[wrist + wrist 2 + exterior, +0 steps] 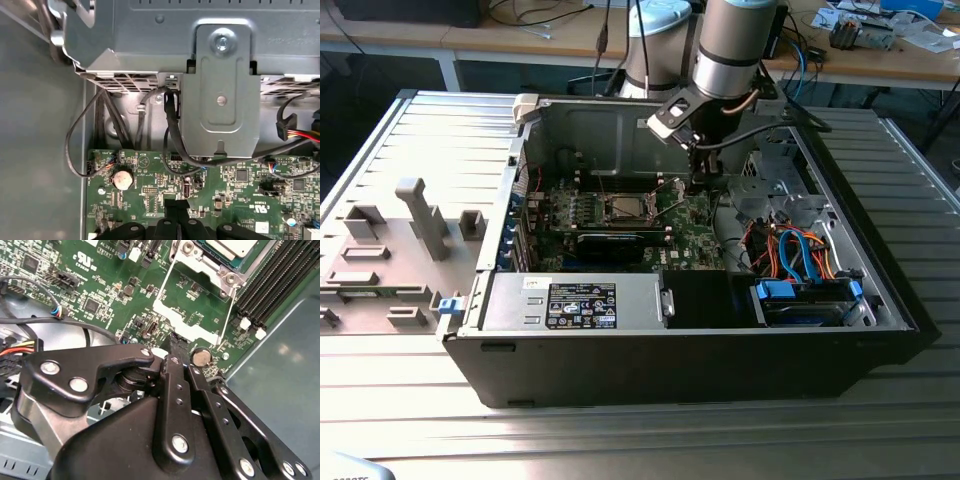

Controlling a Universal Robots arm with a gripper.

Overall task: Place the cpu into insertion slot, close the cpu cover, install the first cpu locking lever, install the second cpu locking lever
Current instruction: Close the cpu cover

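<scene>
Black-fingered, the gripper (177, 346) has its jaws drawn tight together, with nothing visible between them. The tips hang low over the green motherboard (100, 285), right at the near edge of the cpu cover (182, 320); whether they touch it I cannot tell. The cover is a thin, pale silvery frame with one large square window. It is swung open and tilted up, so green board shows through the window.

Just beyond its hinged end sits the insertion slot (227, 276), metal-rimmed, and the cpu (234, 246) lies inside it, its flat top a light silvery grey.

One coin cell battery (201, 356) lies just beside the fingertips in both wrist views. The second wrist view adds the long black memory slots (270, 280), with two white clips at their ends.

The first wrist view looks the other way. It shows the gripper (177, 210) low against the board and, past it, a grey steel bracket (220, 125) carrying two screws, with black cables looping beneath.

The exterior view takes in the whole open computer case (720, 370) on a ribbed metal table (620, 440). In it the arm reaches down so the gripper (698, 178) hangs toward that view's right of the cpu (625, 208), and one labelled power supply (640, 290) lies along the near wall.
</scene>
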